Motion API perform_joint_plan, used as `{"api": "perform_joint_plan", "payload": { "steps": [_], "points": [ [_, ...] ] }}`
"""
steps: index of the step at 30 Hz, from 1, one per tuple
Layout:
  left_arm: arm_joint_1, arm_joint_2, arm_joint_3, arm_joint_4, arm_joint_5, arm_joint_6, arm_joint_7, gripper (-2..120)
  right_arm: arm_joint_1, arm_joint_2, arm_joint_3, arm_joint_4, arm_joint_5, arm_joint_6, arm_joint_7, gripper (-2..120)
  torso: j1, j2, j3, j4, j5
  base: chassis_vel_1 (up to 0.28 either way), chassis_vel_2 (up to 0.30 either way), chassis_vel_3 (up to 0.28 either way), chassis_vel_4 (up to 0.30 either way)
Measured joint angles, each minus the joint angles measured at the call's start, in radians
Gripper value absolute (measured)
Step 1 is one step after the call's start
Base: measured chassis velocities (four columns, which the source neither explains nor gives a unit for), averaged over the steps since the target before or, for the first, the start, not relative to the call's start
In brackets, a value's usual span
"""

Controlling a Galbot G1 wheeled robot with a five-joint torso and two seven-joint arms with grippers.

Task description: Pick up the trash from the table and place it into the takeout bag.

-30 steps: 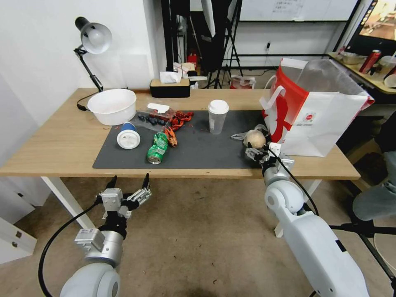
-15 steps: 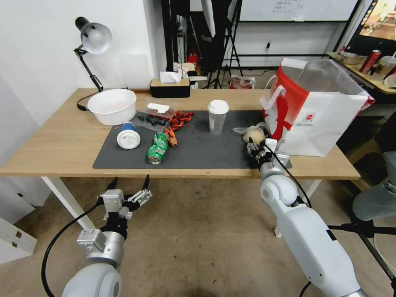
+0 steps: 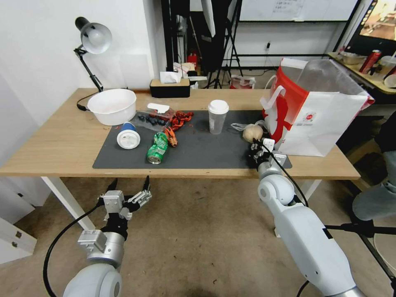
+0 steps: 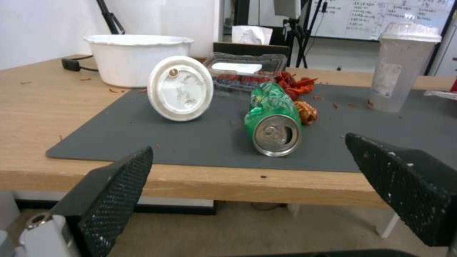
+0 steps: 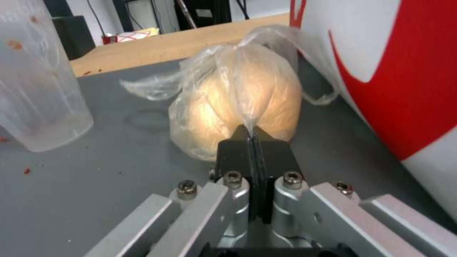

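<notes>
Right wrist view | right hand pinched on bun bag's near plastic | takeout bag beside

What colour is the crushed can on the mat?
Green, with a silver top; the crushed can shows best in the left wrist view.

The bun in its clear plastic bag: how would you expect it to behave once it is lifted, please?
The right gripper pinches only thin film, so the bun in clear plastic bag will probably dangle and swing. It looks light. The slack, wrinkled film may stretch or slip.

No legible text; only a small red logo on the takeout bag
</notes>
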Motion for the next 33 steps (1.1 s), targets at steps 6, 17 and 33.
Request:
{"api": "perform_joint_plan", "payload": {
  "steps": [6, 17, 33],
  "points": [
    [0.001, -0.001, 0.000, 0.002, 0.004, -0.005, -0.001, 100, -0.036, -0.012, 0.033, 0.067, 0.008, 0.012, -0.009, 0, 0.000, 0.000, 0.000, 0.0000, 0.0000, 0.000, 0.000, 0.000, 0.000],
    [0.008, -0.003, 0.001, -0.003, 0.013, -0.012, -0.001, 100, -0.087, -0.051, 0.112, 0.284, 0.119, 0.080, -0.141, 0, 0.000, 0.000, 0.000, 0.0001, 0.0000, 0.000, 0.000, 0.000, 0.000],
    [0.021, -0.009, 0.005, -0.014, 0.024, -0.024, 0.000, 100, 0.144, -0.139, 0.253, 0.354, 0.321, 0.090, -0.100, 0, 0.000, 0.000, 0.000, 0.0002, 0.0002, 0.000, 0.000, 0.000, 0.000]
  ]
}}
